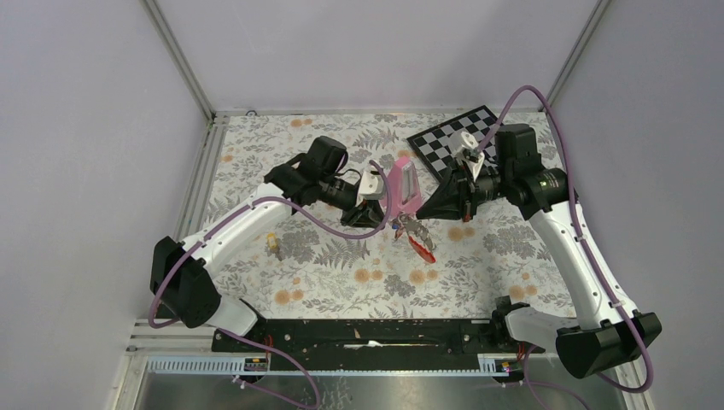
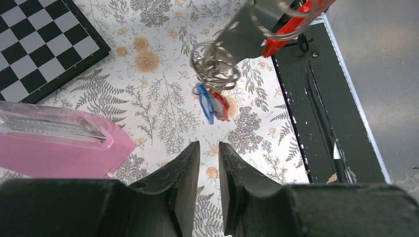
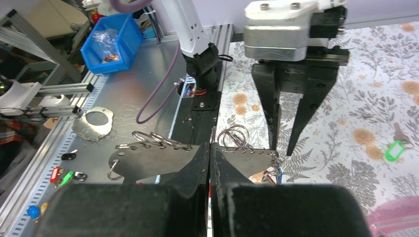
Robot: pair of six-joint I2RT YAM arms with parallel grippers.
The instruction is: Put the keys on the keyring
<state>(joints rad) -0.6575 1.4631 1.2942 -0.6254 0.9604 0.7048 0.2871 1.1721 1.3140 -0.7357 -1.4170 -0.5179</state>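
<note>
Your right claw (image 3: 210,148) is clamped shut on the keyring (image 3: 148,165) by its grey side, holding it aloft at mid-frame, likely so the keys (image 2: 213,102) dangle reachable. Your left claw (image 2: 209,146), slightly parted and empty, faces them.

no text, brand, number or sign can be read anywhere; the key tags (image 2: 212,103) show no legible writing.
</note>
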